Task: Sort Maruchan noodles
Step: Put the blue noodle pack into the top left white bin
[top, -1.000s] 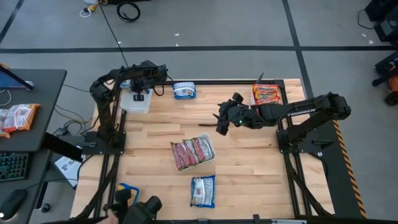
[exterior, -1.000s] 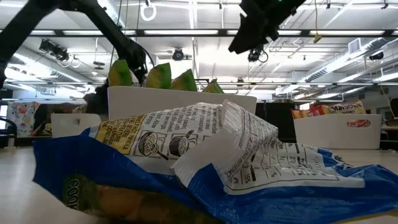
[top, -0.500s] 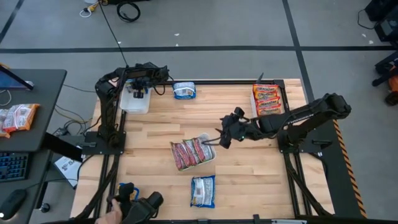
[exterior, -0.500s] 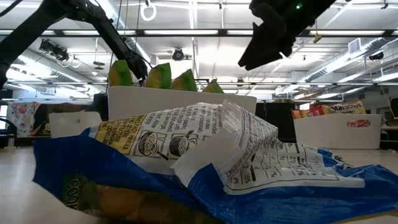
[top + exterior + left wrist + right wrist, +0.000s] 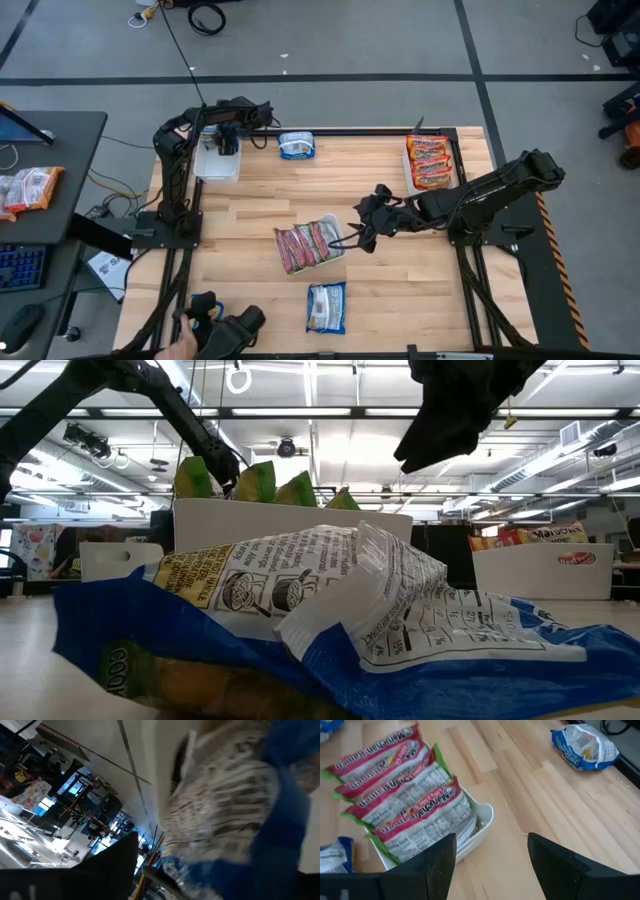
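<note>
Maruchan noodles [image 5: 310,244]: red-green and orange [image 5: 428,160] trayed; you have blue packets [image 5: 326,306] loose on desk; right fingers [image 5: 555,865] released, left unclear.

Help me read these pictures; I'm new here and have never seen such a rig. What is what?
Two dark robot arms work at a wooden table, sorting noodle packets. One picture looks straight down, one looks level across the tabletop, and two come from cameras on the wrists. The right gripper is open and empty, beside a white tray of red-green packets. The left gripper is above a tray in the far left corner. Blue packets lie loose, and orange packets fill the far right tray.
</note>
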Controlling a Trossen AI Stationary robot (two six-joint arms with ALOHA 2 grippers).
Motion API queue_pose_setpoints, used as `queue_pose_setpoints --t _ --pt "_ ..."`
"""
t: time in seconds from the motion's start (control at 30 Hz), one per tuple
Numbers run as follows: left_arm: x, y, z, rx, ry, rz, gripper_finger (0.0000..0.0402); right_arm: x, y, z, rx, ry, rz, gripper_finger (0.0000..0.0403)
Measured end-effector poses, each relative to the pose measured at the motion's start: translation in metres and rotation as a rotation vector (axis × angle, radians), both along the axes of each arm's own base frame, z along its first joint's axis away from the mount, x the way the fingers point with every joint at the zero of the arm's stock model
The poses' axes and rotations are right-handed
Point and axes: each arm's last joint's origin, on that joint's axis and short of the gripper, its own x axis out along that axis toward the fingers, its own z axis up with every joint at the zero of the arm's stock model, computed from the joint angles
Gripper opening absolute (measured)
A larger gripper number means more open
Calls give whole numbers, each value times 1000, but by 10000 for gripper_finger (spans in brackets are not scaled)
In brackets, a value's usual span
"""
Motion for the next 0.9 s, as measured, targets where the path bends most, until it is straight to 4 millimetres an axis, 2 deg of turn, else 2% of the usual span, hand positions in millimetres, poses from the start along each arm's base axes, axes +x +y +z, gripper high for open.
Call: queue_pose_setpoints --t 0.13,0.27,0.43,0.6,0.67,0.77,0.9 --pt "7 7 14 30 -50 13 265 -2 -1 -2 -14 24 1 250" --pt "15 12 30 84 -90 20 278 -2 -3 0 -124 12 -63 249" --pt "24 6 43 106 -126 47 279 2 -5 -5 -169 28 -80 249" --pt "35 -19 62 146 -144 38 279 6 -4 -9 -134 39 -52 249" --pt "45 -32 70 175 -186 15 279 5 -2 -10 -135 42 -41 249" --pt "65 -49 76 205 -360 19 279 3 5 -8 -194 29 -64 246" --pt "102 -69 72 63 -665 -48 279 -5 26 -7 -301 12 -41 232"
